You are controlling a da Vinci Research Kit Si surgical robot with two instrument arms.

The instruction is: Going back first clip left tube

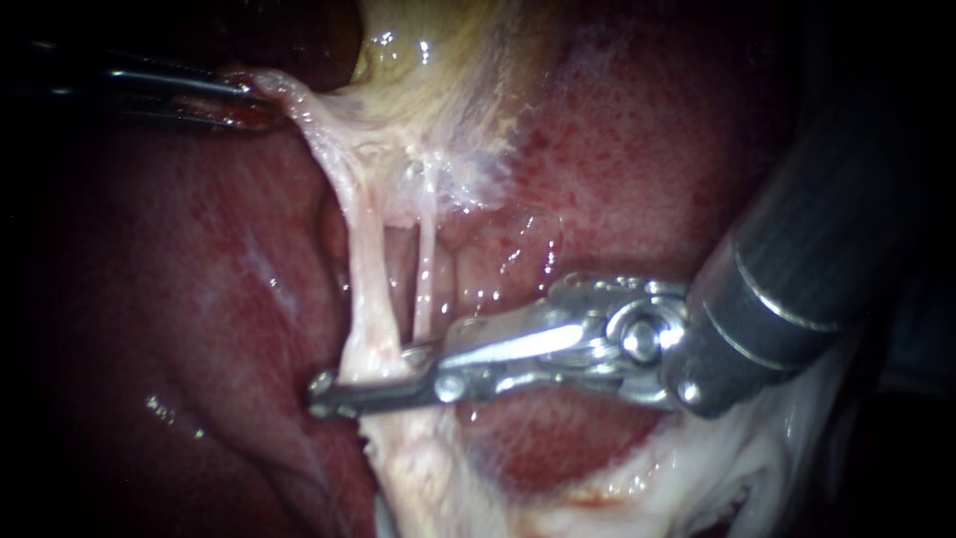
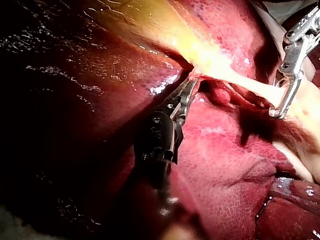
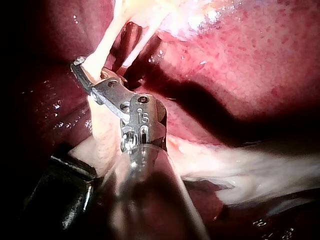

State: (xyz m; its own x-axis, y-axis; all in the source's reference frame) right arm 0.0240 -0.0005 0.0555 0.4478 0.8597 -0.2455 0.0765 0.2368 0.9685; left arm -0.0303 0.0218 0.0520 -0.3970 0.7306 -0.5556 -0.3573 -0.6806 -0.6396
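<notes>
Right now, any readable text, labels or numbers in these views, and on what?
No text on the liver, the gallbladder or the tubes.
On the right instrument, at its joint: the small engraved letters "IS".
On the left instrument: none visible.

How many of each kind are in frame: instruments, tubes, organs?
Instruments: 2 (left instrument, right instrument)
Tubes: 2 (left tube, right tube)
Organs: 2 (liver, gallbladder)
Total: 6
</notes>
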